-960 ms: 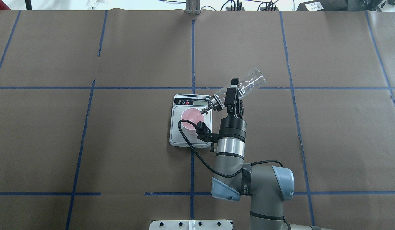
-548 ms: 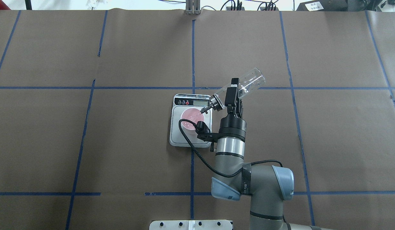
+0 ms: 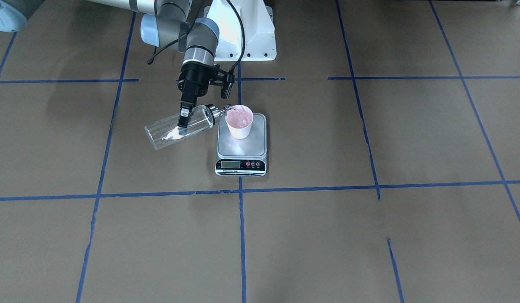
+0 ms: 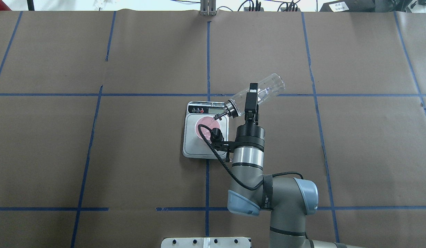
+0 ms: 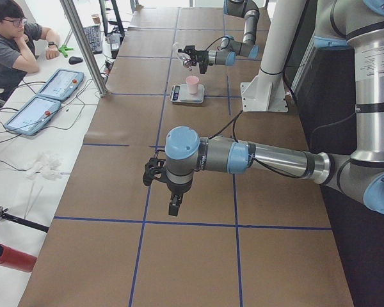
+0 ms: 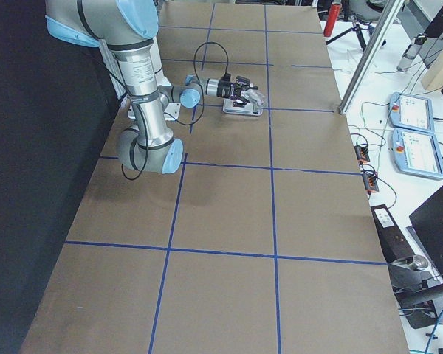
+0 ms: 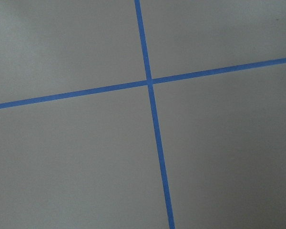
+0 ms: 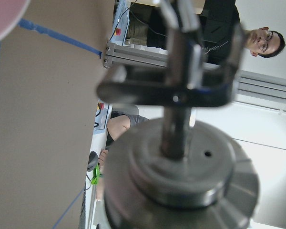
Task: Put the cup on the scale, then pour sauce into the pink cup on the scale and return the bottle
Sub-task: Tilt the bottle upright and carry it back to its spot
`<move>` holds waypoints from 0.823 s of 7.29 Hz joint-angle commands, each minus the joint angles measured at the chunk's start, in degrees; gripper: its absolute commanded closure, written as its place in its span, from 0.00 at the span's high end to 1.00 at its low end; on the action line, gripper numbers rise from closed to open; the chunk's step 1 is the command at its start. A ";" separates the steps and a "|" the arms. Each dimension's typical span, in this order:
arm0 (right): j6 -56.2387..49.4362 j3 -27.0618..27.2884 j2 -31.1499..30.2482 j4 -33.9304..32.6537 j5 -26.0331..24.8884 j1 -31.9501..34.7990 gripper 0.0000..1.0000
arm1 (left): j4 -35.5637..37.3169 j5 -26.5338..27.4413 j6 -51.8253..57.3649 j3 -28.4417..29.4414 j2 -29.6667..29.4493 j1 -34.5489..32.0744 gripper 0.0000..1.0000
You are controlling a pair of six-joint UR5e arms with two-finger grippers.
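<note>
The pink cup (image 4: 206, 123) stands on the silver scale (image 4: 192, 146). My right gripper (image 4: 251, 98) is shut on the clear glass bottle (image 4: 264, 90), which lies tilted with its base raised. Its metal cap and spout (image 3: 224, 110) reach the cup's rim. Clear sauce glints along the bottle's lower wall (image 3: 171, 134). The right wrist view is filled by the blurred cap (image 8: 181, 181). My left gripper (image 5: 175, 206) hangs over bare table far from the scale (image 5: 185, 97); I cannot tell whether it is open or shut.
Blue tape lines (image 7: 150, 81) cross the brown paper table cover. The white robot base (image 3: 243, 38) stands behind the scale. A person (image 5: 13, 45) sits at a side desk with two tablets (image 5: 45, 96). A red cylinder (image 5: 9, 258) lies off the table's edge.
My right wrist has turned slightly and its cable has swung across the cup. The bottle's spout has shifted a little toward the scale's display, still at the cup's rim.
</note>
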 commanded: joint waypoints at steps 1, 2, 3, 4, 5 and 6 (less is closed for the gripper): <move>10.11 0.05 -0.49 7.38 4.78 0.12 0.00 | 0.00 0.00 0.00 -0.12 0.00 -0.02 1.00; 14.68 0.58 -0.49 8.09 7.07 0.30 0.00 | 0.00 0.00 0.00 -0.21 0.00 -0.02 1.00; 24.30 0.67 -0.58 13.58 10.66 0.30 0.00 | 0.00 0.00 0.00 -0.21 0.00 -0.02 1.00; 28.66 0.67 -1.10 19.29 12.52 0.30 0.00 | 0.00 0.00 0.00 -0.21 0.00 -0.02 1.00; 33.23 0.76 -2.06 25.70 14.02 0.38 0.00 | -0.09 0.00 0.00 -0.30 0.00 -0.02 1.00; 39.19 0.93 -3.73 32.29 17.95 0.56 0.00 | -0.09 0.00 0.00 -0.30 0.00 -0.02 1.00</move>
